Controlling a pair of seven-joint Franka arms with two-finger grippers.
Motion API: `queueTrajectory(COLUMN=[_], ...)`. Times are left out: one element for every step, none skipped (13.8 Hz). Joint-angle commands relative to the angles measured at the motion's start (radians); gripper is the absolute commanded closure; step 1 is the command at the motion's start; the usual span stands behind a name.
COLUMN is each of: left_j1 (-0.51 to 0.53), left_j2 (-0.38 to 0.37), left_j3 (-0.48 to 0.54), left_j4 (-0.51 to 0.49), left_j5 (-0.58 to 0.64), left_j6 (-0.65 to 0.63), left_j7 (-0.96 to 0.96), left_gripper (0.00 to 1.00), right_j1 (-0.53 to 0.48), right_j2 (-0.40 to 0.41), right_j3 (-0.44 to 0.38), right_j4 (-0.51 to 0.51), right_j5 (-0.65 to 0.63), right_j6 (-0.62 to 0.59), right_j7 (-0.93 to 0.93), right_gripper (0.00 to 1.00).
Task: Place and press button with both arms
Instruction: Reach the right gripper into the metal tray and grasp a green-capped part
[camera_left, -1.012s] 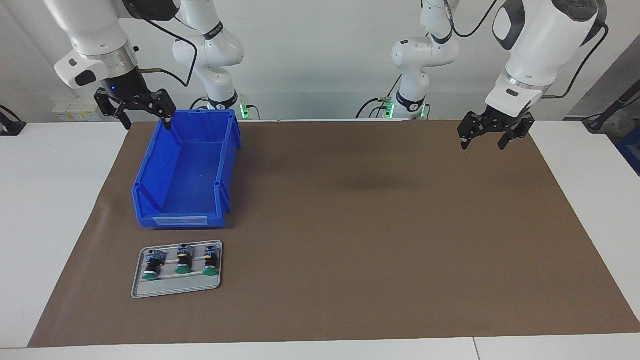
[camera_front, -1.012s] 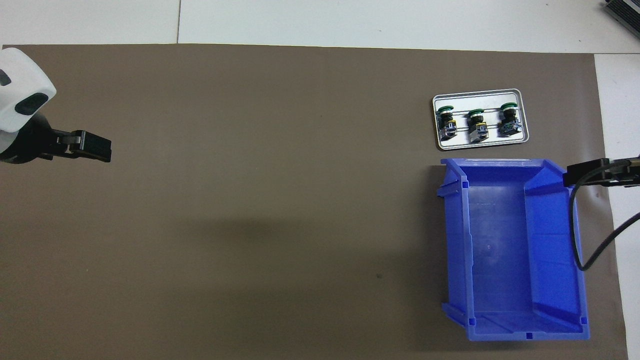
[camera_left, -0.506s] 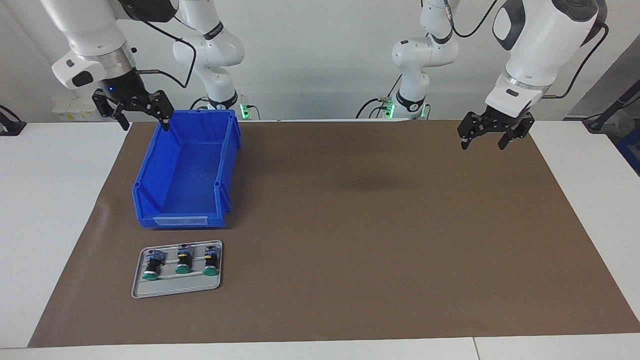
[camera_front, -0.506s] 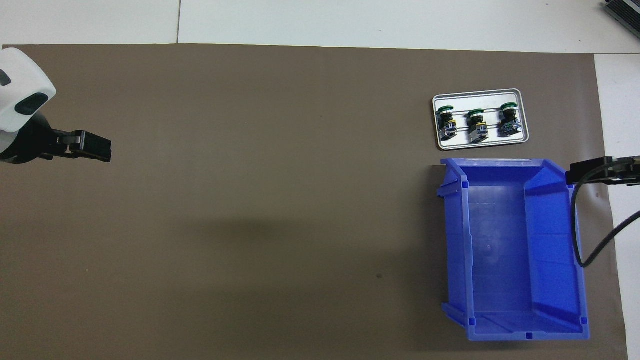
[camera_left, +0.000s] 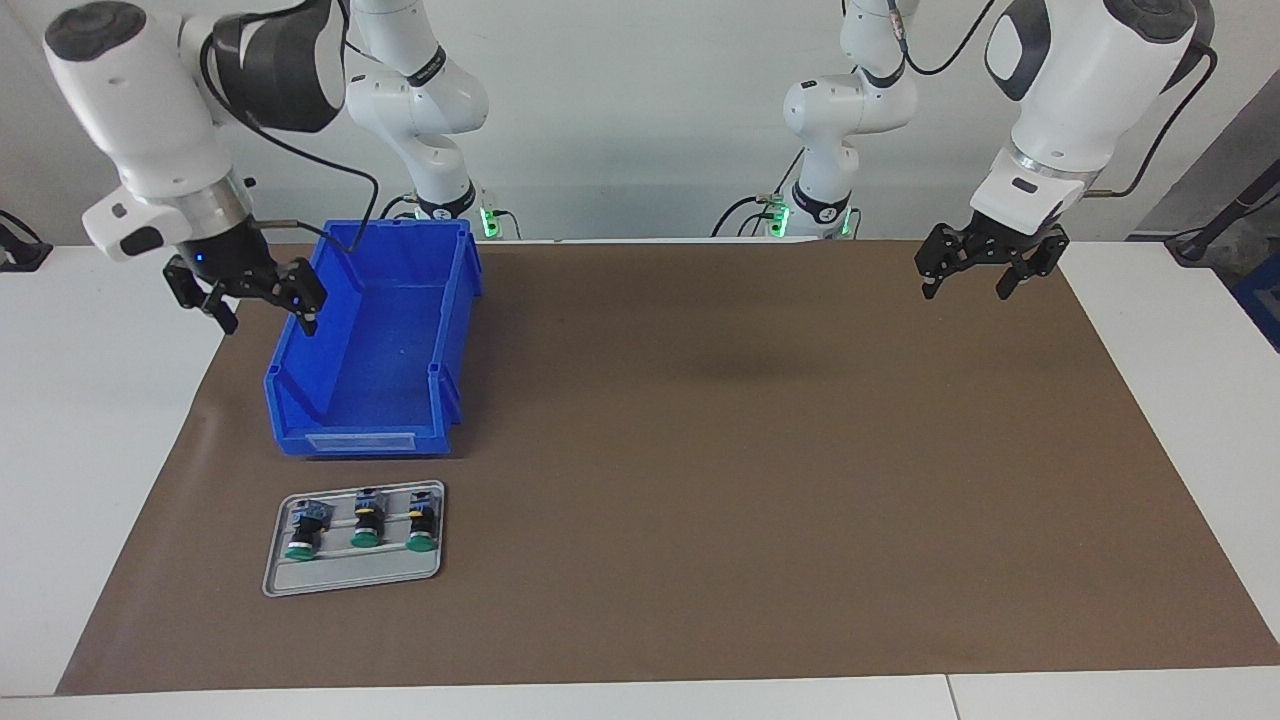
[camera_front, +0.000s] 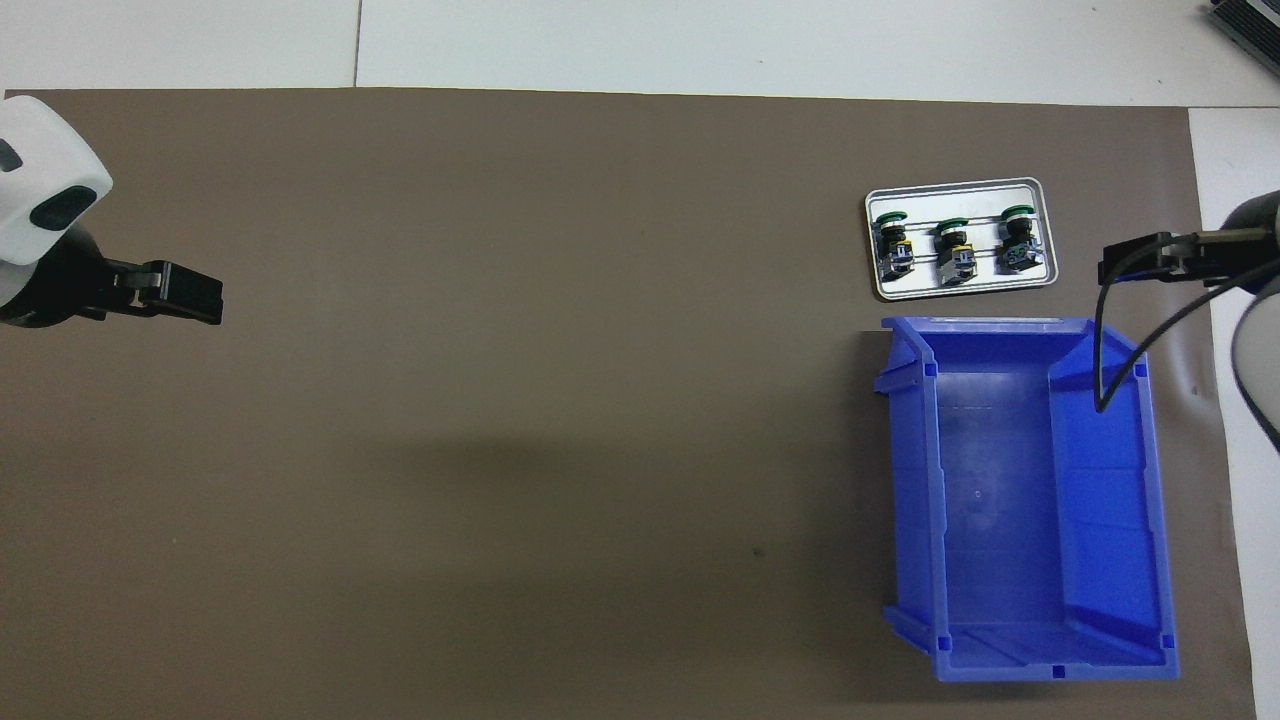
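Note:
Three near-identical green-capped push-button switches lie side by side on a grey tray (camera_left: 300, 580) (camera_front: 955, 288): one toward the right arm's end (camera_left: 303, 532) (camera_front: 1016, 244), a middle one (camera_left: 366, 520) (camera_front: 951, 251) and a third (camera_left: 421, 521) (camera_front: 891, 246). I cannot tell which is the task's button. My right gripper (camera_left: 262, 305) (camera_front: 1130, 270) is open and empty, in the air beside the tray. My left gripper (camera_left: 968, 280) (camera_front: 190, 298) is open and empty, waiting over the mat at the left arm's end.
An empty blue bin (camera_left: 300, 440) (camera_front: 1155, 520) stands on the brown mat (camera_left: 750, 450), nearer to the robots than the tray. White table (camera_left: 90, 420) borders the mat on all sides but the robots'.
My right gripper has come down and moved away from the robots, from the bin's end nearest the tray to beside the tray. The left arm has not moved.

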Motion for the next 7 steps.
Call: queueTrajectory(left_j1=[0.004,0.004,0.004,0.002,0.004,0.004,0.004], left_j2=[-0.027,-0.027,-0.027,-0.027,-0.027,-0.027,-0.027], left_j3=[0.000,0.000,0.000,-0.002,0.000,0.000,0.000], left_j4=[-0.031,-0.029,-0.029,-0.029,-0.029,-0.029,-0.031], left_j5=[0.016,0.016,0.016,0.016,0.016,0.016,0.016], left_j6=[0.003,0.003,0.003,0.003,0.003,0.001,0.003], left_j7=[-0.008,-0.008,-0.008,-0.008,-0.008,-0.008,-0.008], left_gripper=[0.00,0.00,0.00,0.00,0.00,0.00,0.00], right_j1=[-0.009,-0.008,-0.008,-0.006,-0.002,0.009,0.012], right_j2=[0.186,0.222,0.258,0.285,0.310,0.321,0.332], right_j3=[0.004,0.005,0.007,0.010,0.013,0.013,0.013], right_j4=[0.105,0.103,0.105,0.105,0.102,0.085,0.065], right_j5=[0.014,0.019,0.022,0.033,0.039,0.040,0.042], right_j6=[0.109,0.164,0.208,0.251,0.286,0.315,0.334], right_j7=[-0.047,-0.047,-0.047,-0.048,-0.050,-0.050,-0.054], right_gripper=[0.00,0.00,0.00,0.00,0.00,0.00,0.00])
